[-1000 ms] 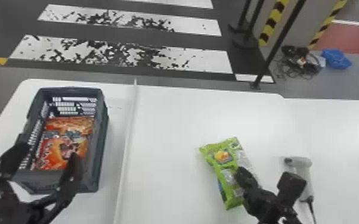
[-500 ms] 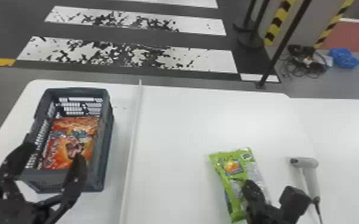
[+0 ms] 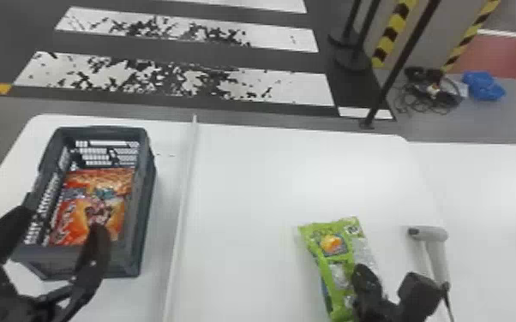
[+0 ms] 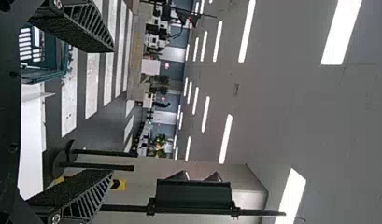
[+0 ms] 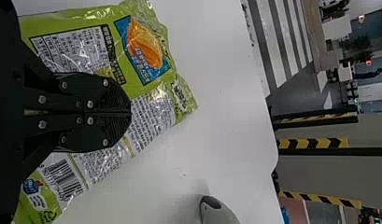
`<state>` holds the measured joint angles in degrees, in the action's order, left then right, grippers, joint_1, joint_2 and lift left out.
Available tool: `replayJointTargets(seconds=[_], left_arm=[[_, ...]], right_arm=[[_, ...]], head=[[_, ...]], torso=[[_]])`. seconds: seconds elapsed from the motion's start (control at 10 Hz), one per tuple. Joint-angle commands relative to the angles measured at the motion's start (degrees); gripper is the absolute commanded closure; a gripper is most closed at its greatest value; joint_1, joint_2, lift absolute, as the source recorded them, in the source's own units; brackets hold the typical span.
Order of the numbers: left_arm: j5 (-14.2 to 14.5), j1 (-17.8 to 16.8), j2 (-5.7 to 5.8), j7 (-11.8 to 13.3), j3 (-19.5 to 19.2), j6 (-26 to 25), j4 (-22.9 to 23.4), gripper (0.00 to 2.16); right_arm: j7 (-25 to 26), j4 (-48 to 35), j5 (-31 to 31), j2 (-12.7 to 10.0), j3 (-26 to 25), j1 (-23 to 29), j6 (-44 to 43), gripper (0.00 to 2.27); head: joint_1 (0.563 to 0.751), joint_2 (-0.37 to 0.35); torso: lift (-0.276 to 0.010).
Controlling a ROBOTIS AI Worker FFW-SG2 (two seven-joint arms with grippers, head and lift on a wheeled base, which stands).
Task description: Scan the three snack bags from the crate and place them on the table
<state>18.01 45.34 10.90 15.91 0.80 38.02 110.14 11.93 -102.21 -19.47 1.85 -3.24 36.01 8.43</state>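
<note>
While clamped on the green snack bag [image 3: 329, 259], right end effector [image 3: 363, 275] midway along it.

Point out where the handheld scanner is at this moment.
In the head view, the scanner is on the white table toward the robot's right, just right of the green snack bag and near the right gripper.

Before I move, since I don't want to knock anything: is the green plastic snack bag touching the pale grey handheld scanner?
Apart: the head view shows a strip of white tabletop between the bag and scanner.
</note>
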Motion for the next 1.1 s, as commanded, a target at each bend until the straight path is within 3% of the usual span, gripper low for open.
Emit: replayJointTargets(seconds=[0.0, 0.4, 0.6, 1.0], left_arm=[[0.0, -0.3, 0.00, 0.0, 0.2, 0.2, -0.3, 0.07], [0.6, -0.8, 0.26, 0.4, 0.4, 0.5, -1.0, 0.07], [1.1, -1.0, 0.26, 0.4, 0.1, 0.5, -1.2, 0.07], [1.1, -1.1, 0.26, 0.8, 0.6, 0.5, -1.1, 0.07]], right_arm=[[-0.1, -0.5, -0.3, 0.0, 0.8, 1.3, -1.3, 2.22], [1.8, -0.9, 0.2, -0.1, 4.0, 2.0, -2.5, 2.22], [1.9, -4.0, 0.3, 0.0, 4.0, 3.5, -7.1, 2.22], [-3.2, -12.1, 0.4, 0.4, 6.5, 6.8, -4.4, 2.22]], head=[[0.695, -0.143], [0.695, -0.105], [0.695, -0.089], [0.695, -0.058]], torso=[[-0.037], [-0.037], [-0.037], [-0.037]])
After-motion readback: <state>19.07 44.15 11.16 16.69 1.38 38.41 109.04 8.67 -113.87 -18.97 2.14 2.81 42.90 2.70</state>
